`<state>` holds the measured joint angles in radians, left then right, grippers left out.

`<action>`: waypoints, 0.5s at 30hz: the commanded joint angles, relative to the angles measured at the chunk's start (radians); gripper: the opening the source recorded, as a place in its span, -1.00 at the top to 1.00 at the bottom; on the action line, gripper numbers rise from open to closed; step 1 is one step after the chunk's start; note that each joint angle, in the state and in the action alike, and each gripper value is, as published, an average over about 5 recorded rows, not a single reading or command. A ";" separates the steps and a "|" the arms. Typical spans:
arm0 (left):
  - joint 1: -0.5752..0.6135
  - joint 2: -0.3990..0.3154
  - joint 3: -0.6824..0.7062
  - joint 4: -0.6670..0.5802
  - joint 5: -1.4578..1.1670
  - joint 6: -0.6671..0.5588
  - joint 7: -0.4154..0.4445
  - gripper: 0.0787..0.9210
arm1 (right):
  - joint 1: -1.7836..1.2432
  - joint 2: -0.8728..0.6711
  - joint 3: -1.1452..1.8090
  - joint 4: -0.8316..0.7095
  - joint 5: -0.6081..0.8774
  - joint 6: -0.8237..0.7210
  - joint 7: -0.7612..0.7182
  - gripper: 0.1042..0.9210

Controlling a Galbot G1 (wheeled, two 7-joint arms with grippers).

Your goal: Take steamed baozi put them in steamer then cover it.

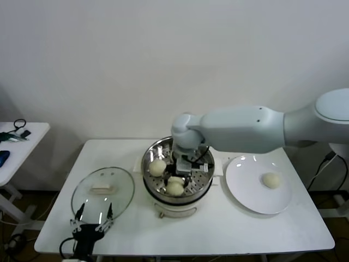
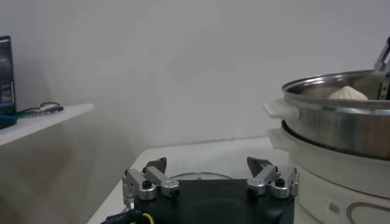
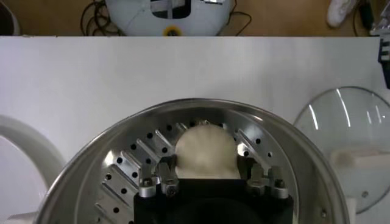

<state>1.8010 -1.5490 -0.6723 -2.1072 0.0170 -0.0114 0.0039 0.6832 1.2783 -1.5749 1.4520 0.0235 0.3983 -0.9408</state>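
Note:
The steamer (image 1: 150,153) stands mid-table, its holed tray showing in the right wrist view (image 3: 122,164). My right gripper (image 1: 182,170) reaches down into it, its fingers (image 3: 166,167) opening at both sides of a steamed baozi (image 3: 205,152) that rests on the tray. One more baozi lies in the pot, at the left (image 1: 157,167). A last baozi (image 1: 271,179) sits on the white plate (image 1: 245,191). My left gripper (image 1: 91,218) hangs open at the table's front left, by the near edge of the glass lid (image 1: 102,189).
The lid lies flat on the table left of the steamer, white handle up; it also shows beside the pot in the right wrist view (image 3: 350,140). A small side table (image 1: 22,136) with cables stands far left. The steamer's side handle (image 2: 280,109) juts toward the left gripper (image 2: 206,163).

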 commanded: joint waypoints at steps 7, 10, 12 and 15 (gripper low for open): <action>0.000 0.000 0.000 0.002 0.000 0.000 -0.002 -0.77 | 0.134 -0.052 -0.005 -0.050 0.138 0.052 -0.093 -0.75; -0.001 0.000 0.001 0.001 0.000 0.000 -0.002 -0.77 | 0.222 -0.123 -0.055 -0.109 0.295 0.010 -0.160 -0.76; -0.001 0.000 0.002 0.001 0.000 0.001 -0.001 -0.77 | 0.279 -0.178 -0.109 -0.166 0.412 -0.056 -0.200 -0.76; -0.001 -0.001 0.004 0.000 0.001 0.001 -0.001 -0.77 | 0.340 -0.280 -0.185 -0.228 0.511 -0.188 -0.233 -0.76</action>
<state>1.8001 -1.5508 -0.6649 -2.1078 0.0179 -0.0108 0.0031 0.8266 1.1909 -1.6222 1.3690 0.2123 0.3907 -1.0449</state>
